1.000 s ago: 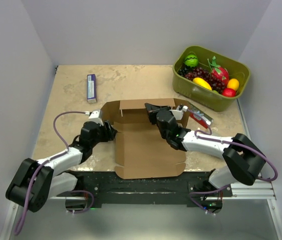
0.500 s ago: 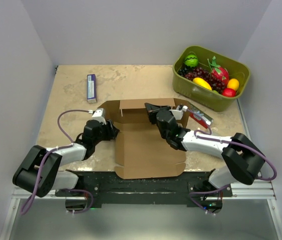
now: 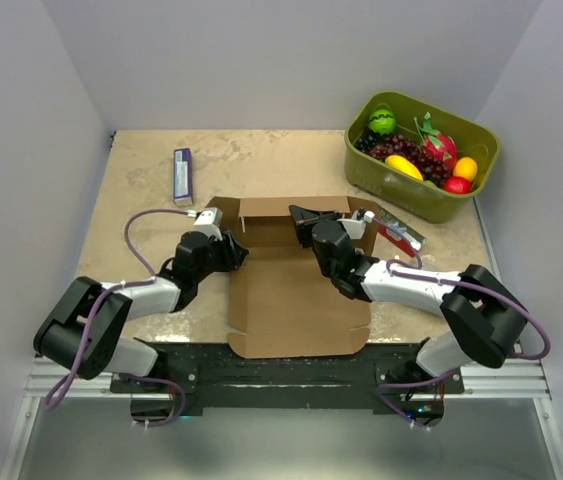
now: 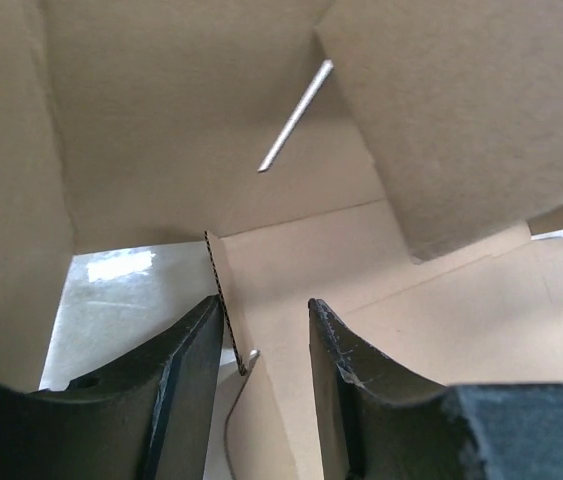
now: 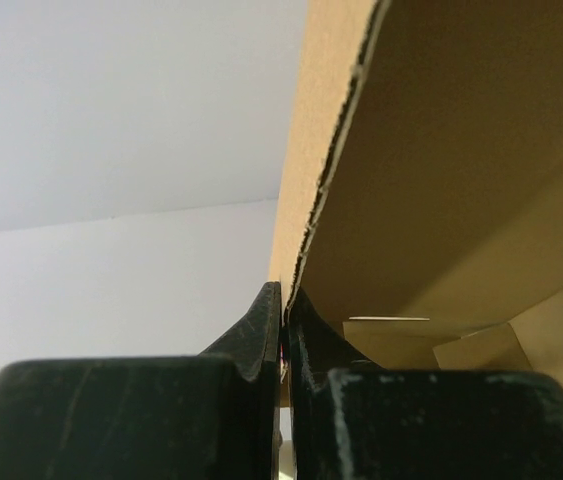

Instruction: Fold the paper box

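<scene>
Top external view: a plain brown paper box [image 3: 296,295] lies at the centre of a beige marbled table [image 3: 261,160]. Its broad base panel is flat, and its near edge reaches the table's front edge at the lower middle of the frame. Along the far side of the box a back wall and side flaps stand raised. No print or logo shows on the cardboard.

The left gripper [image 3: 235,250] reaches in from the lower left to the box's raised left corner. In the left wrist view its two dark fingers [image 4: 191,380] stand spread. A thin cardboard flap edge stands upright in the gap, close beside the left-hand finger and apart from the other, so it is not clamped.

The right gripper [image 3: 297,213] crosses the base panel from the lower right to the back wall. In the right wrist view its fingers are pressed together, pinching the rim of the upright cardboard wall.

At the upper left a small blue-and-white packet [image 3: 183,176] lies alone; its lettering is too small to read. At the upper right an olive-green bin [image 3: 401,192] holds fruit [image 3: 401,150]. A red packet [image 3: 401,237] lies between the bin and the box's right corner — its writing is also unreadable.

Bare tabletop runs along the far edge and down the left side. The right side is crowded. White walls close in on three sides.
</scene>
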Robot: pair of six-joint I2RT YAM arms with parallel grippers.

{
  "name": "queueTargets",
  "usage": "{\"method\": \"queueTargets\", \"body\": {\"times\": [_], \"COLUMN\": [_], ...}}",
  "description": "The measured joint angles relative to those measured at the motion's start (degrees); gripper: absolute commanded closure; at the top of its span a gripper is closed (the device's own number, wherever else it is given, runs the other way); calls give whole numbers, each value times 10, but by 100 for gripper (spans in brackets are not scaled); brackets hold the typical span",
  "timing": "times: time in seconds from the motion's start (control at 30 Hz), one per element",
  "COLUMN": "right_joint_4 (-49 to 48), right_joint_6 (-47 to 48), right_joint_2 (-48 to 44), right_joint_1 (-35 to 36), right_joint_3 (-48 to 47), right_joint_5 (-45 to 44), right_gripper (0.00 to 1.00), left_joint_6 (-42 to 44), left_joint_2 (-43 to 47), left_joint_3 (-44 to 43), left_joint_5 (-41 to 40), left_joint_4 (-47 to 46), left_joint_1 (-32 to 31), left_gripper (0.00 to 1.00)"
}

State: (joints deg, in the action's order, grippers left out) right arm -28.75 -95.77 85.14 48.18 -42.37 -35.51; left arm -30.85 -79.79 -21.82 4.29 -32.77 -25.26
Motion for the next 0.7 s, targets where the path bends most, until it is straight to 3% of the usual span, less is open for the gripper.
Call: {"method": "queueTargets", "body": {"times": [0.53, 0.7], "right_joint_4": [-22, -21], "right_joint_6": [0, 0], "right_joint_2": [16, 16], "right_joint_1": [-3, -3], "right_joint_3": [0, 0], "right_joint_5": [-2, -2], "right_gripper": [100, 100], "left_joint_6": [-3, 1], "left_joint_2": [-57, -18], "left_joint_3": [-6, -6], "left_joint_5": [3, -11], "left_joint_4": [-64, -28], "left_joint_1": [-42, -44], "left_gripper": [58, 52]}}
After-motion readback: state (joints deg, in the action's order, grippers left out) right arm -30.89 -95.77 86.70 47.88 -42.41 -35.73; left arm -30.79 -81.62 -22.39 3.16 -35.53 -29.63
